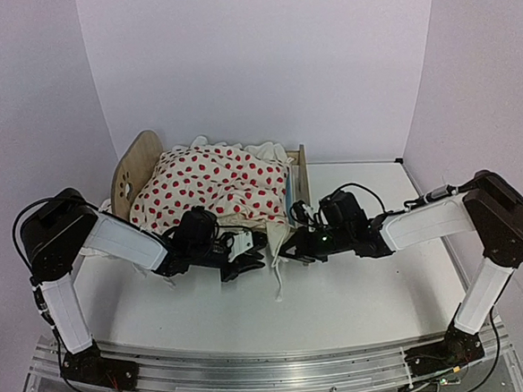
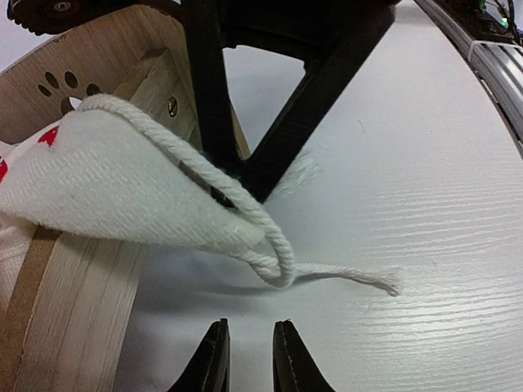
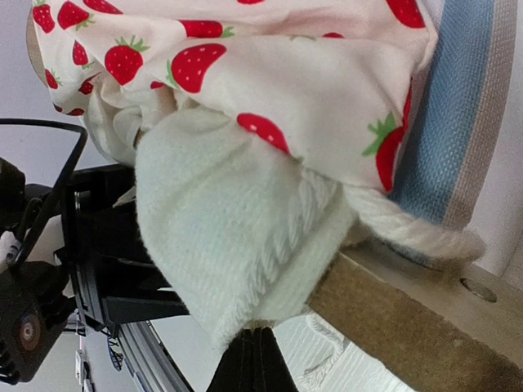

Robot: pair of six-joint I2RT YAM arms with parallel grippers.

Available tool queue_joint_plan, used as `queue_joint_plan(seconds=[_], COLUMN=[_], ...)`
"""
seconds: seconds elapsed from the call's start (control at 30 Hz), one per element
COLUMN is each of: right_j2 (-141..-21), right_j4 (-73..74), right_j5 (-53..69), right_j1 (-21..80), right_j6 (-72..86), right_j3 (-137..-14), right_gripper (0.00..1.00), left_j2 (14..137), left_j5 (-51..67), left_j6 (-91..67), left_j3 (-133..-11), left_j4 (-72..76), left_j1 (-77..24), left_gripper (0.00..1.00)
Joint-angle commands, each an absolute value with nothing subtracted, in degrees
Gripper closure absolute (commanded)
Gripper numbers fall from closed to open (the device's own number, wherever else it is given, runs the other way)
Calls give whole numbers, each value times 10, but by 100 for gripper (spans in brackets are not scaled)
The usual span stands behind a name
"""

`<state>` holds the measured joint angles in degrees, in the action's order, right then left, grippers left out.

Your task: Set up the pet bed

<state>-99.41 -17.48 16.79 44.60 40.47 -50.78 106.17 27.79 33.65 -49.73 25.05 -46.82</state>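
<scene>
Top cam: pet bed point(image 1: 137, 169) sits back-left on the table point(image 1: 340, 289), buried under the blanket point(image 1: 211, 183); left wrist: my left gripper point(image 2: 251, 359) barely parted, empty; right wrist: my right gripper point(image 3: 249, 363) pinching the blanket's floppy hem; frame's probably light and stiff, so grab the footboard point(image 3: 392, 322).

A white cotton blanket printed with red strawberries point(image 1: 211, 186) lies bunched in a heap toward the far side of the smooth white worktop point(image 1: 358, 288), left of centre. Plain white backdrop walls point(image 1: 260, 52) stand behind it and a ribbed aluminium rail point(image 1: 273, 367) runs along the near edge. One thick woven white corner point(image 2: 106, 184) of the blanket hangs low, edged by a twisted white cord point(image 2: 274, 241) whose frayed end rests on the worktop
</scene>
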Motion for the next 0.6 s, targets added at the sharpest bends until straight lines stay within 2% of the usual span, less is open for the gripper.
queue_joint_plan(seconds=[0.0, 0.3, 0.47, 0.57], right_j2=[-1012, -1021, -1023, -1025], right_j4=[-170, -170, -169, -169], right_j5=[201, 197, 197, 194], right_j1=[448, 448, 448, 448], right_j6=[396, 384, 378, 376], right_j3=[-516, -522, -529, -531], right_gripper=[100, 100, 100, 100], left_j2=[1085, 1099, 1092, 1097], left_j5=[270, 346, 375, 377], left_j6=[348, 340, 366, 378], left_j3=[-539, -541, -523, -526], left_j4=[331, 358, 339, 338], left_j1=[-468, -481, -481, -481], left_gripper=[81, 79, 69, 66])
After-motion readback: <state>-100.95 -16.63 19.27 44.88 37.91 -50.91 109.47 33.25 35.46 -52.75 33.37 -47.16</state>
